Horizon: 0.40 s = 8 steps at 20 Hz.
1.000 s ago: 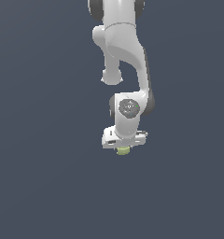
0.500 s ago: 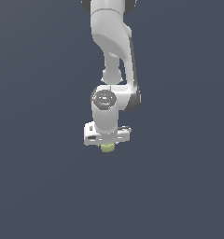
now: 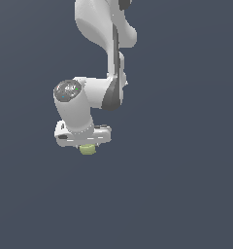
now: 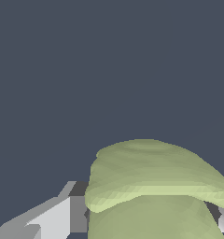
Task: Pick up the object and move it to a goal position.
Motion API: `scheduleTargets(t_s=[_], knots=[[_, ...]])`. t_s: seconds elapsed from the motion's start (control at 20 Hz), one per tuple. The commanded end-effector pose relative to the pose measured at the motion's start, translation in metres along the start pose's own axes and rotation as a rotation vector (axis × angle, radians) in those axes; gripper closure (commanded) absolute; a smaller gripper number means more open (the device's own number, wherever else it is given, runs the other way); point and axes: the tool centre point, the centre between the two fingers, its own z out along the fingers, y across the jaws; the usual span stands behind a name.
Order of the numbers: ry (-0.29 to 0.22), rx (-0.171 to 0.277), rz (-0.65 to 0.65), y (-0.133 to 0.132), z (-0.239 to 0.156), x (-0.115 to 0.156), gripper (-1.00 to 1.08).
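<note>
Since the earlier frames the arm has swung toward the exterior view's left, carrying the gripper (image 3: 87,144) and the object (image 3: 88,149) with it; the pale yellow-green chunk hangs just under the white hand. Wrist view shows the object (image 4: 153,186) filling the space between the fingers (image 4: 62,217), so the pincer looks clamped on it, though the contact faces themselves are hidden. Step in hand, by my reading: transport, pick-up done; no goal marker is visible, so the next move calls for a firm hold while the arm travels.
</note>
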Motion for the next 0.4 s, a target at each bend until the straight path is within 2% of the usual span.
scheduleTargets(t_s=[0.0, 0.35], knots=[[-0.001, 0.001, -0.002, 0.015, -0.007, -0.001, 1.08], [-0.001, 0.000, -0.002, 0.029, -0.014, 0.000, 1.08]])
